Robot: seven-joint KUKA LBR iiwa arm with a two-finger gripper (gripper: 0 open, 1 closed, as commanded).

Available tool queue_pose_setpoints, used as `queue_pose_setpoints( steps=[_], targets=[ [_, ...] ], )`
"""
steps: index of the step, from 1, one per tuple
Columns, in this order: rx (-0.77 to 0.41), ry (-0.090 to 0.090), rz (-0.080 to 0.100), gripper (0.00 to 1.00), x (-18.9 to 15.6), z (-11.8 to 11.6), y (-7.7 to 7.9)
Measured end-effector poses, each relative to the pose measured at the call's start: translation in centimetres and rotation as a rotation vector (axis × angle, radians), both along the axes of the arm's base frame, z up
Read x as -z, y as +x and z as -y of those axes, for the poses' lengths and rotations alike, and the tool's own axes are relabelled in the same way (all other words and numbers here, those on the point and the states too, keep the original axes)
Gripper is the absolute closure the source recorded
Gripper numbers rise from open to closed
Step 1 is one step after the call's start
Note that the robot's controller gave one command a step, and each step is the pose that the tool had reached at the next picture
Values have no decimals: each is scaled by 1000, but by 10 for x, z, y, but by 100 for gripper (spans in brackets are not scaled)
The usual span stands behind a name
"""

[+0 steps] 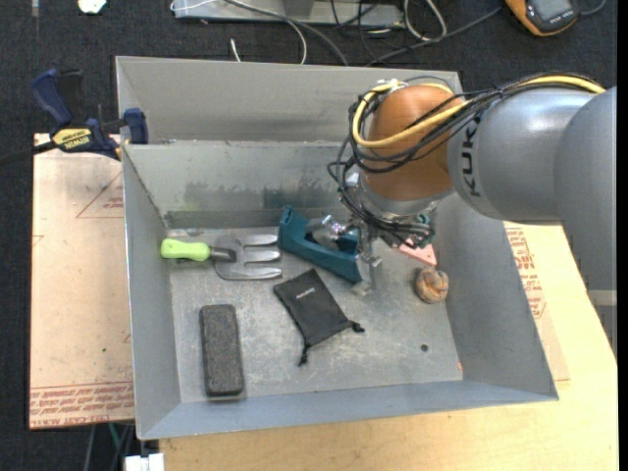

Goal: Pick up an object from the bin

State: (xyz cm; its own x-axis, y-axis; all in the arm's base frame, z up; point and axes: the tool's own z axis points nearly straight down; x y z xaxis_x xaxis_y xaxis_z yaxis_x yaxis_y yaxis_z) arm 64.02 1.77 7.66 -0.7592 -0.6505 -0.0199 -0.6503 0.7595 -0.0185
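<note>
My gripper (pixel 366 266) hangs low in the middle of the bin, at the right end of a teal tape dispenser (pixel 312 244) that lies slanted on the floor. Whether it touches the dispenser I cannot tell. Just below and to the left lies a flat black pouch (pixel 313 307) with a short cord. A small brown round lump (pixel 430 285) sits to the gripper's right, and beside it a pink scrap (pixel 424 254) pokes out from under the arm.
A garden fork with a green handle (pixel 221 253) lies left of the dispenser. A dark grey block (pixel 222 349) rests near the front left corner. The arm with its orange cover and cables spans the bin's right rear part.
</note>
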Motion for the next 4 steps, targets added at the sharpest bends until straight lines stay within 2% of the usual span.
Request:
queue_pose_setpoints(
  steps=[4],
  targets=[
    [0,4,6,100,0,-1,1]
  ],
)
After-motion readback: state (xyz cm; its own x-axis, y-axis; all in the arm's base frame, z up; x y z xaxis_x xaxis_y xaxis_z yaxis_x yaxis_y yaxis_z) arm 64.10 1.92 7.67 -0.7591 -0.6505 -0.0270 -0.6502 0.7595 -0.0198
